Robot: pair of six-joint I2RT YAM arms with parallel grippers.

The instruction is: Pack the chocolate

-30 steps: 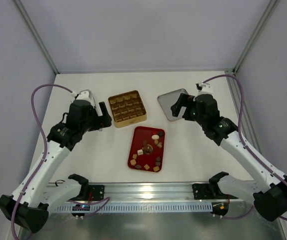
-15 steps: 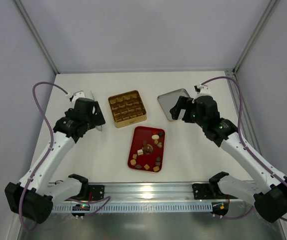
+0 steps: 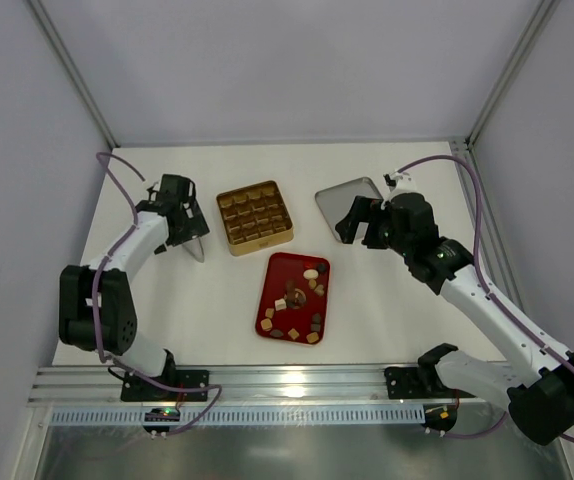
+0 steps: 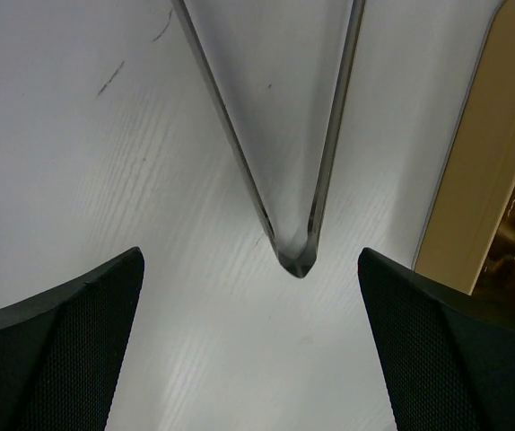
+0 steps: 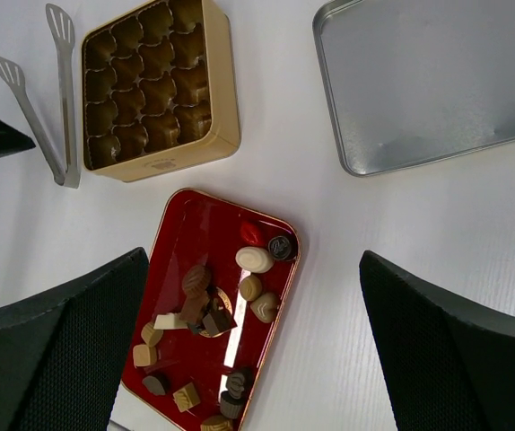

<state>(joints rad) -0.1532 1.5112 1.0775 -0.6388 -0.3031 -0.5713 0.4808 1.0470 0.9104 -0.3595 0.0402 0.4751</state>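
Your chocolate [image 5: 205, 310] lies loose on the red tray [image 3: 283, 268], dark, tan and cream pieces scattered along its length. The tray sits near the middle of the table [image 3: 397, 290], just on the near side of the gold box [image 3: 255, 217]. To the right of the box, a little apart, the silver lid [image 3: 352, 208] lies with its hollow side up. A pair of metal tongs [image 5: 60, 108] lies flat on the table just left of the box, with the flat ends pointing far and the joined end pointing near.

Your left gripper [image 4: 250, 256] is over those tongs, at the far left of the table. Its fingers [image 4: 69, 350] are spread wide and have hold of nothing. In the left wrist view the joined end of the tongs lies between the fingers, touching neither, and the edge of the gold box shows at the right.

Your right gripper [image 3: 359, 218] hangs above the near edge of the lid, to the right of the box. Its jaws are spread wide too and carry nothing, and the right wrist view looks down between them at the tray
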